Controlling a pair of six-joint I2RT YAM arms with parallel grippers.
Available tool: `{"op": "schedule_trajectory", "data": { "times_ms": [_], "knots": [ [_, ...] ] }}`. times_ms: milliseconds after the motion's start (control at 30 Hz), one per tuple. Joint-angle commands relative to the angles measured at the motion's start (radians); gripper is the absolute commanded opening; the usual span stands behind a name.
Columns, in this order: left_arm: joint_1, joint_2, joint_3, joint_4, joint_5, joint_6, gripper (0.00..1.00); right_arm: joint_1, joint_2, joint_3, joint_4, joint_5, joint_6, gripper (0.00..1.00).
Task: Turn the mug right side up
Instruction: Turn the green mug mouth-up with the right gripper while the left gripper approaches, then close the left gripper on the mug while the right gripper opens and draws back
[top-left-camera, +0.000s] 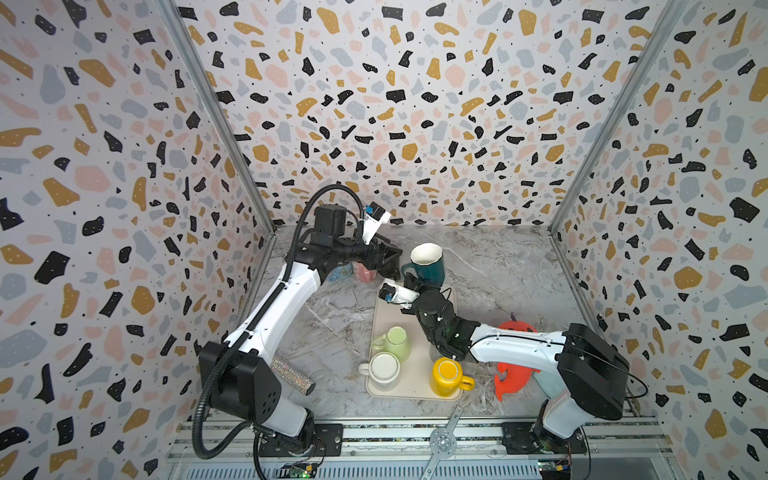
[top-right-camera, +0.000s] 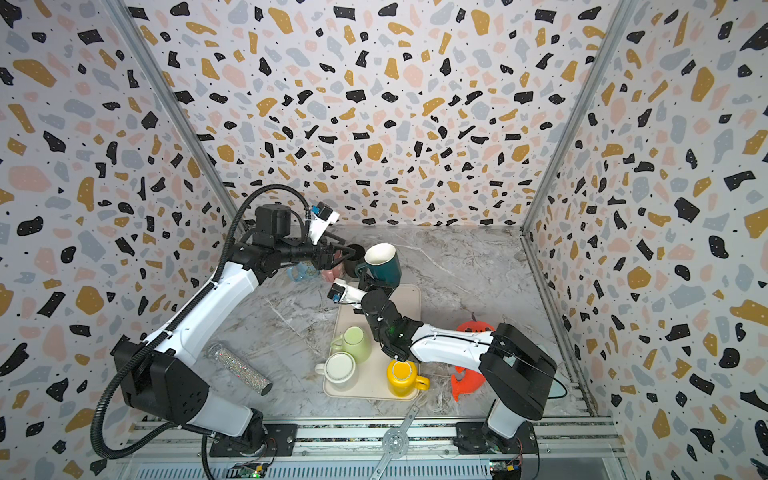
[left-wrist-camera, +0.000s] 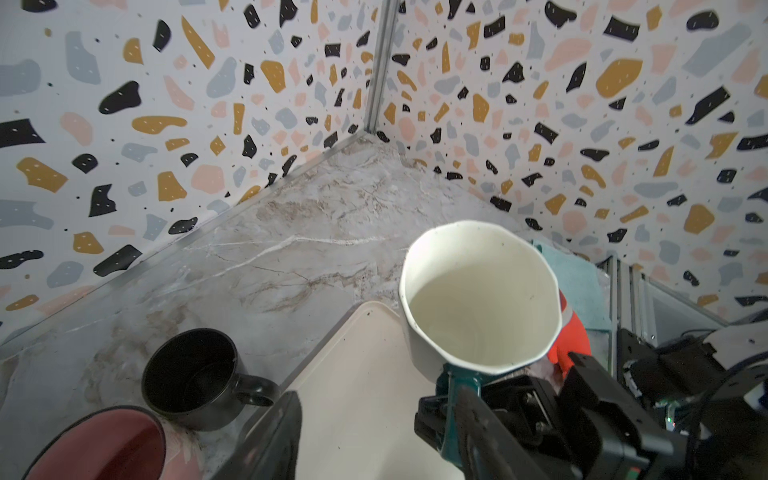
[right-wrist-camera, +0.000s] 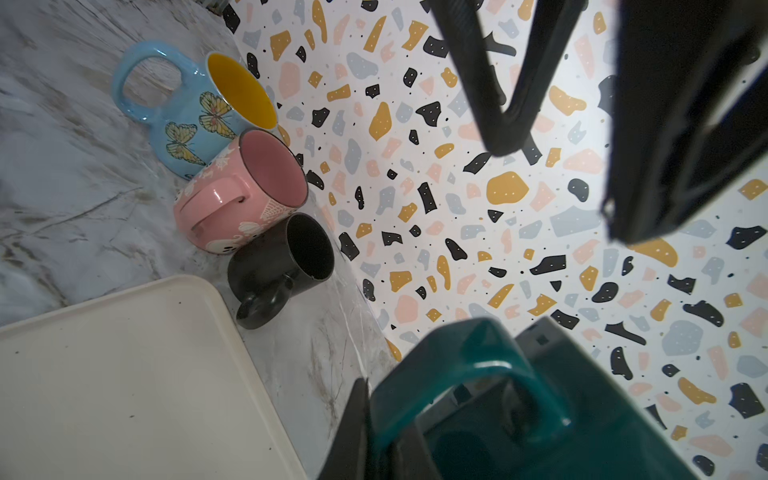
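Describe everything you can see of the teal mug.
The teal mug is glossy dark teal outside and cream inside, ceramic by its look, with a slightly faceted rim and a loop handle. It looks empty. It is mouth up, a little tilted, over the far end of the tray; it is held up clear of the tray. The right gripper is shut on the handle.

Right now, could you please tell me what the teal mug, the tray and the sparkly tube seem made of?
Teal mug: likely glazed ceramic, glossy with highlights on the handle. Tray: probably matte cream plastic, dull with rounded corners. Sparkly tube: glitter-coated surface; what lies beneath cannot be told.
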Motion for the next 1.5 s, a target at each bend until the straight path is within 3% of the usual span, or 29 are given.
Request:
{"op": "schedule_trajectory", "data": {
  "times_ms": [0, 600, 867, 1167, 1300, 1367, 1467],
  "knots": [
    [-0.02, 0.01, 0.035, -0.12, -0.038, 0.116, 0.6, 0.009, -0.027, 0.013, 0.148, 0.054, -0.077, 0.0],
    [-0.085, 0.029, 0.035, -0.223, -0.037, 0.197, 0.59, 0.036, 0.002, -0.006, 0.259, 0.089, -0.152, 0.0],
    [-0.097, 0.054, 0.047, -0.259, -0.03, 0.206, 0.5, 0.036, -0.006, -0.01, 0.283, 0.085, -0.161, 0.0],
    [-0.103, 0.072, 0.052, -0.286, -0.013, 0.22, 0.3, 0.041, 0.006, -0.006, 0.322, 0.086, -0.176, 0.0],
    [-0.104, 0.079, 0.054, -0.29, -0.012, 0.22, 0.14, 0.041, 0.011, -0.005, 0.326, 0.088, -0.178, 0.0],
    [-0.104, 0.08, 0.056, -0.285, -0.008, 0.216, 0.01, 0.04, 0.014, -0.006, 0.329, 0.094, -0.177, 0.0],
    [-0.104, 0.085, 0.057, -0.282, -0.01, 0.209, 0.0, 0.041, 0.022, -0.007, 0.336, 0.107, -0.18, 0.0]
  ]
}}
